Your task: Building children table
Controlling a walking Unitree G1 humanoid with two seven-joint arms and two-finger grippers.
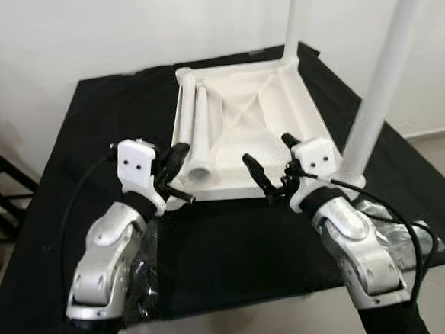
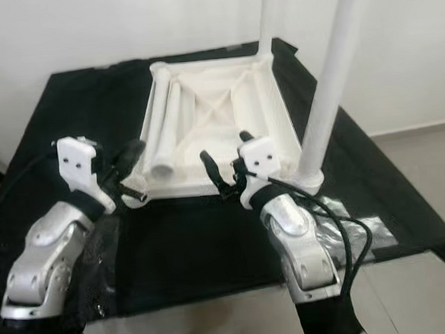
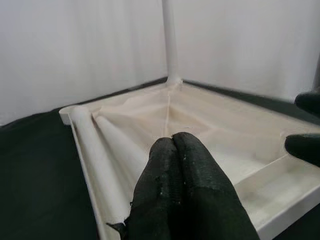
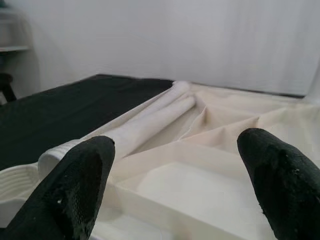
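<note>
Our left gripper (image 1: 178, 164) hovered, fingers together; the right gripper (image 1: 272, 166) had them apart. The loose leg (image 1: 199, 130) in the top (image 1: 295, 116) looked light, stiff, slick; we judged mid-length the best hold.

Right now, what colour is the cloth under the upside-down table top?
Black. The cloth shows best in the left eye view, beneath the white table top.

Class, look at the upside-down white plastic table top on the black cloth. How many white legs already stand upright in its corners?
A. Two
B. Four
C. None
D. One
A: two white legs stand upright at the right-hand corners of the upside-down white plastic table top, while two more loose white legs lie flat inside it along its left side.
</note>
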